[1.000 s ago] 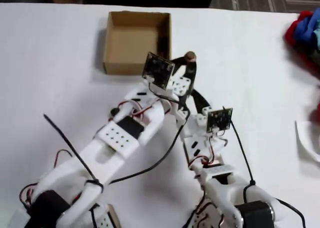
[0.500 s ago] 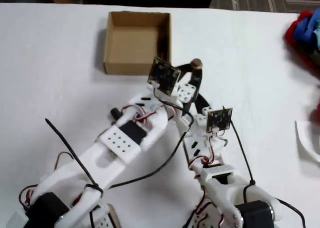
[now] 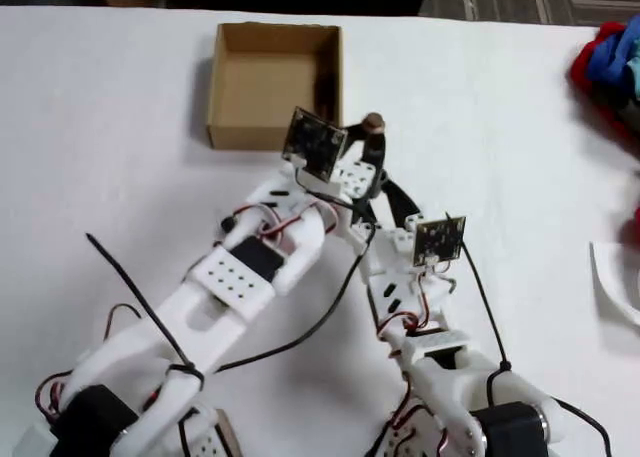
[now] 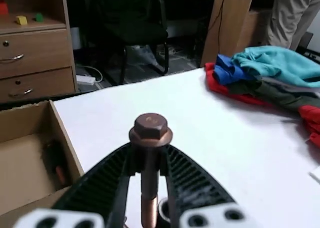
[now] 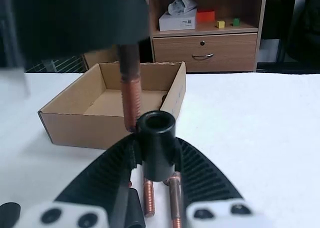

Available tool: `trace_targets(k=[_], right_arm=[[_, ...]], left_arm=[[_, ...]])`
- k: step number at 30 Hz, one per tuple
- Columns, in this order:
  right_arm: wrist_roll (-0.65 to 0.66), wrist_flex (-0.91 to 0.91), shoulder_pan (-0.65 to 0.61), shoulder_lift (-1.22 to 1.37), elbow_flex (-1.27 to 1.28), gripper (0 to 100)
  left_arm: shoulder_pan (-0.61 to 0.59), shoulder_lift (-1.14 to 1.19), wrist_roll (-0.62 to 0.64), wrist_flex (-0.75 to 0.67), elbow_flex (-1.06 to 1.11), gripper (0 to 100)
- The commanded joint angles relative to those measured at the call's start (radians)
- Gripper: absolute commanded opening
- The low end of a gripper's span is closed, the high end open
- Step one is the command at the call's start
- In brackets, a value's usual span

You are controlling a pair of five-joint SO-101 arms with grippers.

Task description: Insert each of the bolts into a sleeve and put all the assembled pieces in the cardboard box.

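My left gripper (image 4: 150,155) is shut on a copper bolt (image 4: 150,133), held upright with its hex head on top; in the high view the bolt (image 3: 373,123) hangs just right of the cardboard box (image 3: 272,77). My right gripper (image 5: 157,160) is shut on a black sleeve (image 5: 157,140), standing upright with its bore open upward. The threaded bolt shank (image 5: 131,101) hangs slightly beside and behind the sleeve's mouth, not inside it. The right gripper (image 3: 397,199) sits just below the left gripper (image 3: 366,149). A dark piece (image 4: 56,160) lies inside the box (image 4: 30,153).
Two loose bolts (image 5: 149,198) lie on the table under the right gripper, and another black sleeve (image 5: 8,211) lies nearby. A pile of clothes (image 3: 612,57) sits at the far right edge, with a white object (image 3: 616,287) below it. The arms' cables cross mid-table.
The left gripper with the bolt swung right and nearer, then came back left toward the box corner. The right arm has kept still with the sleeve.
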Motion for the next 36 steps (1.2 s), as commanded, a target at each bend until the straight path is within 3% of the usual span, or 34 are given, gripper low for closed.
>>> trace_targets(k=[1,36], right_arm=[[-0.003,-0.018,0.002,-0.004,-0.038,2.0],[-0.003,-0.018,0.002,-0.001,-0.038,2.0]], left_arm=[[0.012,-0.052,0.003,0.006,0.005,3],[0.052,-0.054,0.005,0.02,-0.105,3]])
